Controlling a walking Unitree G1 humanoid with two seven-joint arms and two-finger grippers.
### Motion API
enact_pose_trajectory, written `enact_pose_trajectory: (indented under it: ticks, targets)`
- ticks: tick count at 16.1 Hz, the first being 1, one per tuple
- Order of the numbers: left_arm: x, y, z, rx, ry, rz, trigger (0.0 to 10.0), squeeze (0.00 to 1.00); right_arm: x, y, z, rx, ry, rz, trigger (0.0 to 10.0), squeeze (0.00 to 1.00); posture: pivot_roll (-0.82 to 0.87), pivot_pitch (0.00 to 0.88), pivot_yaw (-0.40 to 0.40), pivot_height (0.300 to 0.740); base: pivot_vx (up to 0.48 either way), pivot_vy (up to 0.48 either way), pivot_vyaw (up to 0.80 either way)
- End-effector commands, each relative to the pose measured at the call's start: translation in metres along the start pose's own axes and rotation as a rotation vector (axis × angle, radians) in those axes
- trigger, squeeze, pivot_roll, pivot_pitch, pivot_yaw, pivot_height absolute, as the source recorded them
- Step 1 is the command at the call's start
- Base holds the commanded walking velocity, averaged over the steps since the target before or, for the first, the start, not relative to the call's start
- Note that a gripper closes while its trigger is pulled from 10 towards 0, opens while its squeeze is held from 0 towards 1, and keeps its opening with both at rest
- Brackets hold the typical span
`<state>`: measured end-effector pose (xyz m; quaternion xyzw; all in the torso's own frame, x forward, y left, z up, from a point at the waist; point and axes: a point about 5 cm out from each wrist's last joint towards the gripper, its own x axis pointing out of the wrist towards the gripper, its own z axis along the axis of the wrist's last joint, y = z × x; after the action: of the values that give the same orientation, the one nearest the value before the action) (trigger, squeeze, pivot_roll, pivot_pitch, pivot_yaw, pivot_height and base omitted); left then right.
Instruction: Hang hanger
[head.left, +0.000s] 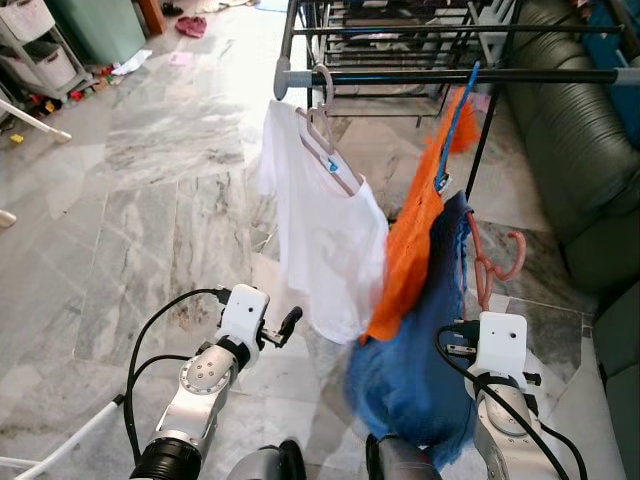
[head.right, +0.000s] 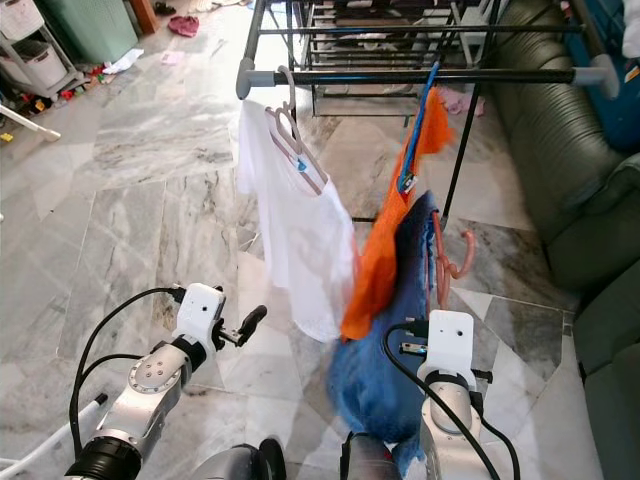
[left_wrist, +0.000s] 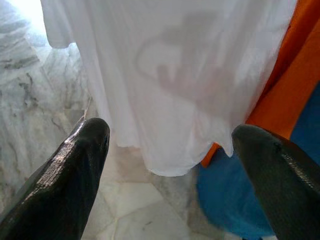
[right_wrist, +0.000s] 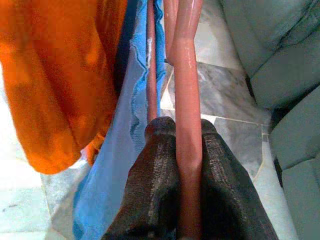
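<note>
1. Hanger (right_wrist: 189, 100): glossy salmon-pink plastic, carrying a blue garment (head.left: 420, 370), below the rail (head.left: 450, 76).
2. Right hand (right_wrist: 189, 150): fingers clamped on the hanger.
3. Left hand (left_wrist: 170, 150): fingers apart, facing the white shirt (head.left: 325, 240).

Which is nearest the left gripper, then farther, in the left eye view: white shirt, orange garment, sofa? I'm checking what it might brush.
From the left gripper:
1. White shirt, hanging just ahead, slightly to its right.
2. Orange garment, beyond the shirt, farther right.
3. Sofa, far right edge.
</note>
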<state>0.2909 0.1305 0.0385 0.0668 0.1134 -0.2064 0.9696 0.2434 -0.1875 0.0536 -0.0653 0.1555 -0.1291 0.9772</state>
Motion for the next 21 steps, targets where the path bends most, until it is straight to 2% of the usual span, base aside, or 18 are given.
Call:
enact_pose_trajectory:
  ticks: [1,9,21]
  targets:
    - [-0.0032,0.0024,-0.0032,-0.002,0.014,0.022,10.0,0.0,-0.0015,-0.0006,-0.0005,-0.001,0.005,0.006,10.0,0.0,-0.18,0.232,0.046,0.74,0.0,0.0,0.0]
    - [-0.0058,0.001,-0.0056,-0.026,0.017,0.053,10.0,0.0,0.0037,0.0024,0.0047,-0.003,0.01,0.037,10.0,0.0,-0.17,0.232,0.02,0.74,0.0,0.0,0.0]
    - [-0.0006,0.0056,0.0003,-0.016,0.023,0.045,10.0,0.0,-0.0003,0.0014,-0.0007,0.02,0.034,0.02,10.0,0.0,-0.19,0.234,0.043,0.74,-0.278,0.0,0.0]
